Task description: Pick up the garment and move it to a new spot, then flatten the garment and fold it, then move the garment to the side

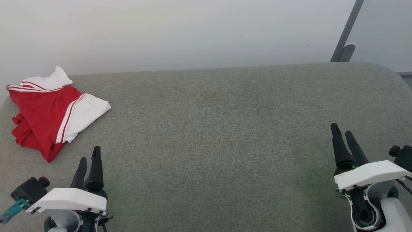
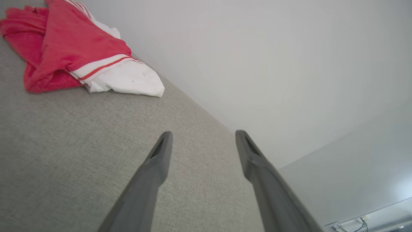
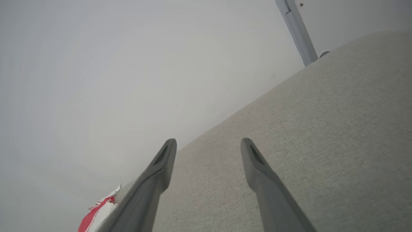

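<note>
1. On the far-left corner of the table: garment [image 1: 45, 119], quantity one. Red body, white sleeves, red-and-white striped trim. It lies in a loose, crumpled bundle close to the back edge, with one white sleeve spread toward the table's middle and another white part at the wall side.
2. Table [image 1: 212, 129], quantity one. Grey woven covering with rounded far corners. It bears the garment.
3. Left gripper [image 1: 89, 154], quantity one, with two dark fingers. It sits at the near-left of the table, released, the fingers standing apart over the grey covering in the left wrist view [image 2: 203, 133].
4. Right gripper [image 1: 341, 129], quantity one, with two dark fingers. It sits at the near-right, also released, the fingers spread in the right wrist view [image 3: 209, 140].
5. Garment relative to left gripper: ahead and to its left, near but apart, not touching. In the left wrist view the garment [image 2: 74, 48] lies at the upper left, beyond the fingertips.
6. Garment relative to right gripper: well apart, across the width of the table. A small red-and-white part of it [image 3: 96, 211] shows by the lower left finger in the right wrist view.
7. Wall [image 1: 193, 32], quantity one. Plain and pale, behind the table.
8. Grey post [image 1: 349, 29], quantity one. Slanted, at the far right, with a rounded bracket at its foot.
</note>
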